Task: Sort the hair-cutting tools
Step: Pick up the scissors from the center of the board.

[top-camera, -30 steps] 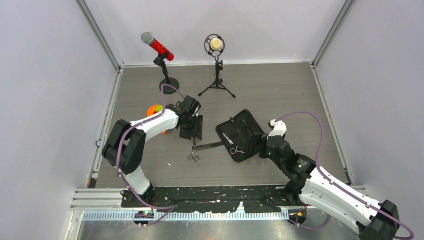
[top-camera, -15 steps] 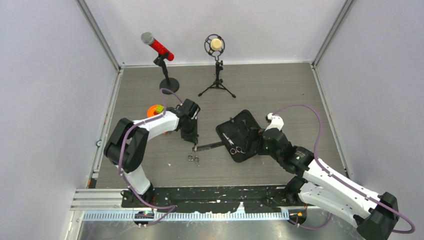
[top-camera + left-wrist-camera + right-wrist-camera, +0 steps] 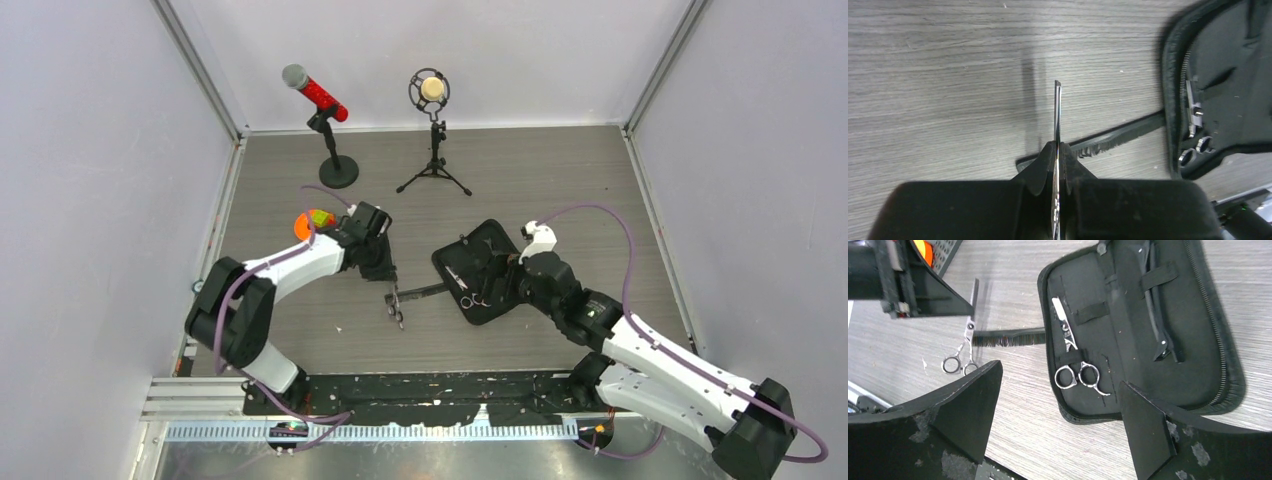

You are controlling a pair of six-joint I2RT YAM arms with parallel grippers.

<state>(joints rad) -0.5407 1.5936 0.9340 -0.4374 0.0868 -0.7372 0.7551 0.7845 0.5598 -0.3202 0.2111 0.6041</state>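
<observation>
Pinching the slim silver ring-handled scissors (image 3: 1057, 107) by their blades, the left hand (image 3: 1058, 156) grips them edge-on near the middle of the surface (image 3: 560, 180), apparently to lift them away from the narrow black toothed comb (image 3: 1008, 337) just beside. The right hand (image 3: 1059, 376) hovers spread over the open black zip case (image 3: 1198, 355), where a second silver pair (image 3: 1075, 372) sits strapped in.

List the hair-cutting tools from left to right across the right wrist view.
First scissors → comb → second scissors, strapped in the case → hair clips, also in the case.
</observation>
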